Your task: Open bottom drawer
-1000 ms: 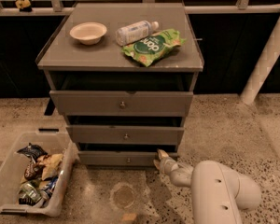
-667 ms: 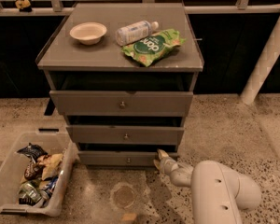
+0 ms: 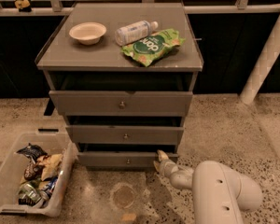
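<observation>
The grey cabinet has three drawers. The bottom drawer (image 3: 126, 159) is the slimmest front, lowest of the three, with a small round metal knob (image 3: 128, 161) at its centre. It stands slightly out from the cabinet, with a dark gap above it. My gripper (image 3: 159, 158) is low near the floor at the right end of the bottom drawer front, well to the right of the knob. The white arm (image 3: 214, 190) reaches in from the lower right.
A bowl (image 3: 87, 32), a plastic bottle (image 3: 135, 31) and a green snack bag (image 3: 151, 45) lie on the cabinet top. A clear bin (image 3: 9, 171) with snack packets and cans stands on the floor at left. A white post (image 3: 266, 59) stands at right.
</observation>
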